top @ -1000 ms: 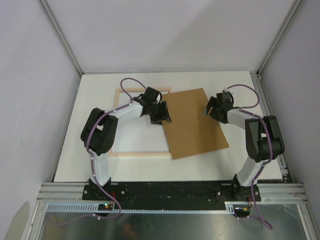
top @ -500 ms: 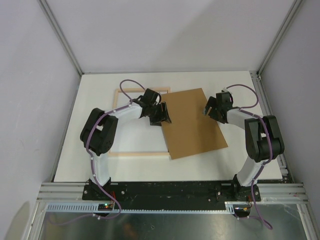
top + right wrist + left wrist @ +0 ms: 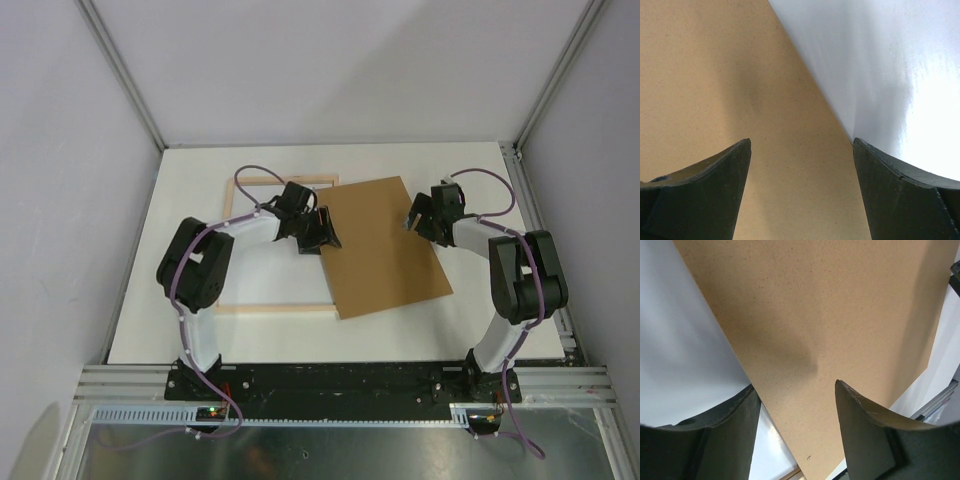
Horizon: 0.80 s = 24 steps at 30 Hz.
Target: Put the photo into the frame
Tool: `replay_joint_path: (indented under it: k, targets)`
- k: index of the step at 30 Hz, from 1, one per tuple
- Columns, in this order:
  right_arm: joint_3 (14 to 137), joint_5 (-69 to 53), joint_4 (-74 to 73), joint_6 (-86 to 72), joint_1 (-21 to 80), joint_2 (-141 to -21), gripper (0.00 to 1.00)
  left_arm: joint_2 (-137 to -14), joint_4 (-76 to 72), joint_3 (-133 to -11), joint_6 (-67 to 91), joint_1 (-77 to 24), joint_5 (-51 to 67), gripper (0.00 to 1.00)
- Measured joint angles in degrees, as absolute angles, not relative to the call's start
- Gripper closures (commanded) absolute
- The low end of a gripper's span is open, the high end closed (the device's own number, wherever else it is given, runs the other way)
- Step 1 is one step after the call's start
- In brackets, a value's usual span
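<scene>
Both grippers gape empty: the left gripper over the left edge of the brown backing board, the right gripper over its right edge. The frame lies wood-side up on the table, with the board skewed across its right rail; no photo shows. Nudged from one side, the board could pivot and drag the frame askew.

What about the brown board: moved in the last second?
Yes, slightly. The board has slid left, and the frame has slid along with it.
</scene>
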State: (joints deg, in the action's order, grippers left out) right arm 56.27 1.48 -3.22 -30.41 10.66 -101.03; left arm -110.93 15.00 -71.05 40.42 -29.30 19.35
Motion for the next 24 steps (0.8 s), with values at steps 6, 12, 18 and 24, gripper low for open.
replay_joint_path:
  k: [6,12,18,24]
  targets:
    - [56.27,0.14,-3.09,-30.37,10.66,-100.97,0.14,-107.74,14.5,-70.39,42.15,-28.67,19.77,0.38]
    - [56.21,-1.15,-3.27,-30.3,10.66,-100.71,0.14,-102.61,11.51,-71.44,44.73,-28.01,21.21,0.43]
    - [55.94,-8.36,-2.13,-34.79,11.31,-98.63,0.14,-100.95,5.67,-75.46,47.62,-27.86,24.91,0.5]
    - [55.94,-14.02,-1.41,-36.42,14.0,-96.55,0.14,-101.14,5.06,-75.53,49.1,-28.05,27.35,0.57]
